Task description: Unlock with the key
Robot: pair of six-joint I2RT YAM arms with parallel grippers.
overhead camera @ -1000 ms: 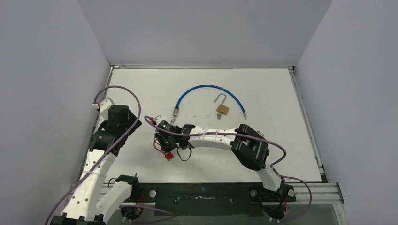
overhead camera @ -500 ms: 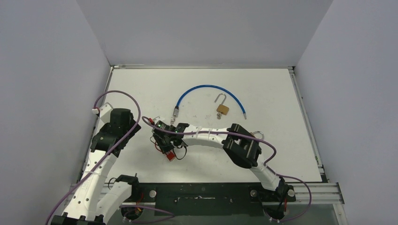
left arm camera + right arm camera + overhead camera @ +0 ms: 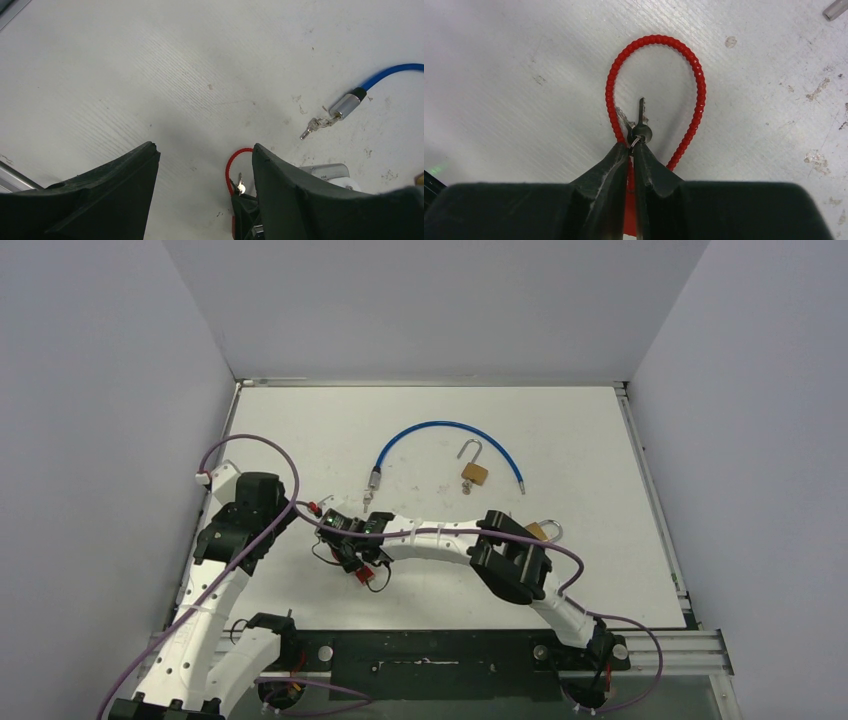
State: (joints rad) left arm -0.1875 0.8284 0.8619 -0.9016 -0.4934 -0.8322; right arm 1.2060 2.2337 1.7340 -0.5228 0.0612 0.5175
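Around the right gripper (image 3: 633, 146), low over the near-left part of the tabletop (image 3: 600, 440), the surface is bare. The left gripper (image 3: 204, 150) hangs just to its left, nearer the left edge and apart from it. Toward the middle, the metal end (image 3: 345, 105) of a blue cable (image 3: 440, 426) lies close by with a small metal piece (image 3: 315, 125) at its tip. The cable arcs toward the far edge and back down. Inside that arc, near the tabletop's middle, lies the padlock (image 3: 474, 473) with its shackle swung open. A second padlock (image 3: 540, 531) sits to the right, partly hidden behind the right arm. Nothing lies between the right gripper and the open padlock but the cable end, off to one side.

The tabletop is white, finely ribbed, and scuffed with small brown marks. The loop (image 3: 655, 38) on the key (image 3: 640, 120) is a string of small red beads forming a teardrop, and a red tag (image 3: 372, 578) shows beside the fingers. The key is thin grey metal with a round dark head. Both padlocks are brass-coloured with silver shackles. The fingers of both grippers are matt black and wedge-shaped.

The right gripper is clenched: its fingertips (image 3: 616, 155) pinch the key at its head and ring, with the blade pointing away from them inside the red loop. The left gripper stands wide apart, holding and touching nothing.
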